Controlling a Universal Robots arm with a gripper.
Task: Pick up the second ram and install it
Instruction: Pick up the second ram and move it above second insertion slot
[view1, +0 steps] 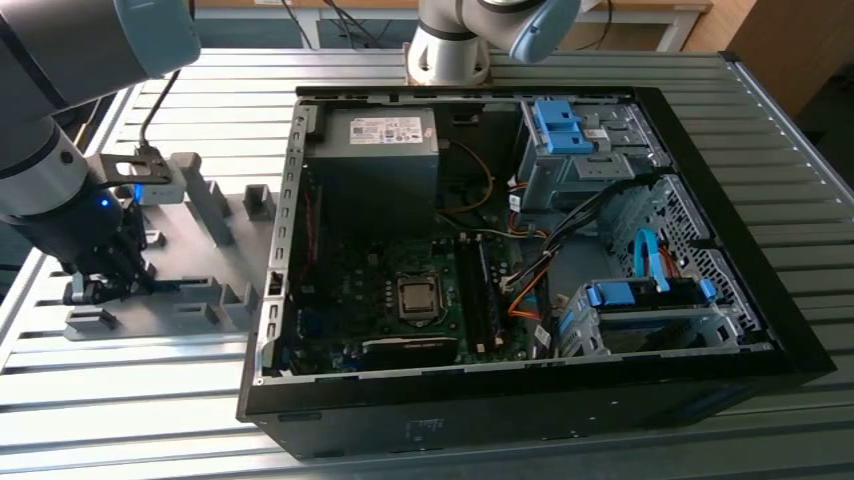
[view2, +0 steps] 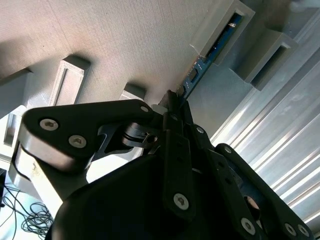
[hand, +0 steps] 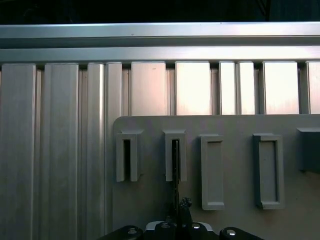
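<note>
The second ram (view2: 201, 67) is a thin blue-green board standing on edge in the slots of grey holder blocks (view2: 220, 35). In the first wrist view the ram (hand: 175, 165) shows edge-on as a dark line running from a slot toward the gripper. My gripper (view2: 172, 97) has its black fingers drawn together on the ram's near end. In the exterior view the gripper (view1: 100, 290) hangs low over the grey holder plate (view1: 187, 270), at the exterior view's left of the open computer case (view1: 287, 330). The ram still rests in the holder.
The open case shows a motherboard with memory slots (view1: 483, 290), a processor socket (view1: 418, 297), a power supply (view1: 380, 135) and blue drive brackets (view1: 561, 125). Several upright grey blocks (view1: 211, 200) stand on the plate. The ribbed aluminium table (view1: 134, 400) lies around it.
</note>
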